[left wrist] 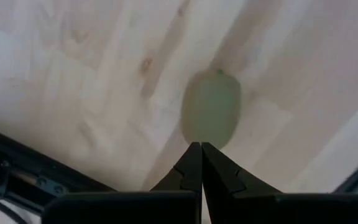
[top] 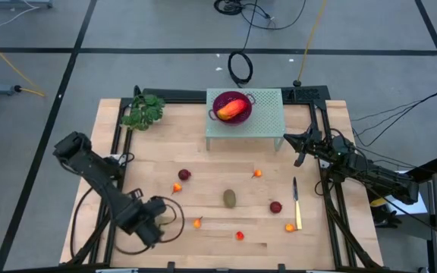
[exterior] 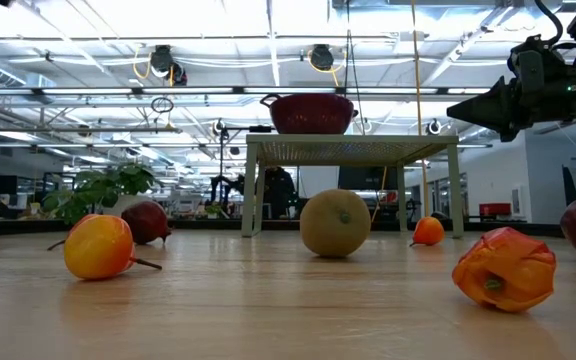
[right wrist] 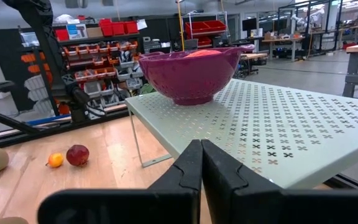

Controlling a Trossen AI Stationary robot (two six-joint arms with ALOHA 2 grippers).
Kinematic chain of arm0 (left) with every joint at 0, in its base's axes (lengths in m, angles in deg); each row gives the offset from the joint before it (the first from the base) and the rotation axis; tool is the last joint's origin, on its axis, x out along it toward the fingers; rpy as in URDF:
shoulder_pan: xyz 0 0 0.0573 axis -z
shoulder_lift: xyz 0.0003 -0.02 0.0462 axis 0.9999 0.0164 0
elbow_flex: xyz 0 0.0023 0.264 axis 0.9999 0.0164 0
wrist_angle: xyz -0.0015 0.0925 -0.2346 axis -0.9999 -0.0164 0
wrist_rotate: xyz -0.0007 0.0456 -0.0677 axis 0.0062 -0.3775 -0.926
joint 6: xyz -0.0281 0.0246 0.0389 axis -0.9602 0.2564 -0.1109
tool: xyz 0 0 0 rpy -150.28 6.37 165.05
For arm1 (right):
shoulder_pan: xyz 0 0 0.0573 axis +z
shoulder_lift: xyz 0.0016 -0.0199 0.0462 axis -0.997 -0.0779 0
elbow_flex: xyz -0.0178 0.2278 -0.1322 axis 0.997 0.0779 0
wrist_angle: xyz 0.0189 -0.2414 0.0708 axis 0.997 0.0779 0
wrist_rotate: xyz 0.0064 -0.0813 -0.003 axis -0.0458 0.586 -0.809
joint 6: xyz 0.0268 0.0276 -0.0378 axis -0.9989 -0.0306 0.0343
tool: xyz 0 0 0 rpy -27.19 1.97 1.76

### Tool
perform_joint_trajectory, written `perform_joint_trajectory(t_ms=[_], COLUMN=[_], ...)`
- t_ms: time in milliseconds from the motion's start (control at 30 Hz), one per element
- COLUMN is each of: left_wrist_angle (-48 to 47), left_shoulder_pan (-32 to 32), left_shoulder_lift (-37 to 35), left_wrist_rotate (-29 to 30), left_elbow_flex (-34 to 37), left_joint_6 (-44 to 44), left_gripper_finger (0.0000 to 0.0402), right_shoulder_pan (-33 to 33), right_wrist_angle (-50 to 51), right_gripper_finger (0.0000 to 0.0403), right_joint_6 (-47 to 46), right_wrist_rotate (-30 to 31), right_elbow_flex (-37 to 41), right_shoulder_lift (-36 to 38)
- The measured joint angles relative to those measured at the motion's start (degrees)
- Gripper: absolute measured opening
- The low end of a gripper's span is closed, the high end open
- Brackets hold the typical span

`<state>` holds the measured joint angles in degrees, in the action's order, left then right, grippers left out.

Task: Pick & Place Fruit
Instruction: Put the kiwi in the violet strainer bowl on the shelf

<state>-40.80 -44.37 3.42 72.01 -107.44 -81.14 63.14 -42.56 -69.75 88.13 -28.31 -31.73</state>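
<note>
A: Fruit status. The large orange-red oval fruit [top: 233, 111] lies in the magenta perforated bowl [top: 220, 100] on the pale green perforated metal stand [top: 271, 121]. The rest sits loose on the light wood-plank counter [top: 150, 163]: a brown-green kiwi-like oval [top: 229, 199] mid-counter, two dark red balls [top: 184, 175], and small orange pieces [top: 196, 223] scattered around them.

B: Handling?

A: Judged light and smooth-skinned. The round ones will likely roll if nudged, and the wrinkled orange piece [exterior: 505, 270] looks soft. Best taken across the widest middle with gentle pressure.

B: End effectors?

A: Left end effector [top: 152, 227] hangs low over the near-left counter, fingers pressed together, empty. Right end effector [top: 299, 144] sits just beside the stand's right edge, also pressed together, holding nothing.
</note>
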Motion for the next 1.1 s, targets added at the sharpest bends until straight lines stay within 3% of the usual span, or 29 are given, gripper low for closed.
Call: perform_joint_trajectory(t_ms=[500,633,967,1100], left_wrist_angle=[0.6,1.1,1.5,1.4], left_shoulder_pan=[4.2,4.2,4.2,4.2], left_shoulder_lift=[0.0,0.0,0.0,0.0], left_wrist_rotate=[5.6,7.0,9.0,10.0], left_elbow_flex=[0.0,0.0,0.0,0.0], left_joint_6=[-6.0,-5.9,-8.0,-8.0], left_gripper_finger=[0.0066,0.0115,0.0281,0.0323], right_shoulder_pan=[0.0,0.0,0.0,0.0], right_wrist_angle=[0.0,0.0,0.0,0.0], right_gripper_finger=[0.0000,0.0000,0.0000,0.0000], right_joint_6=[0.3,0.3,0.3,0.3], right_wrist_rotate=[0.0,0.0,0.0,0.0], right_elbow_flex=[0.0,0.0,0.0,0.0], right_shoulder_lift=[0.0,0.0,0.0,0.0])
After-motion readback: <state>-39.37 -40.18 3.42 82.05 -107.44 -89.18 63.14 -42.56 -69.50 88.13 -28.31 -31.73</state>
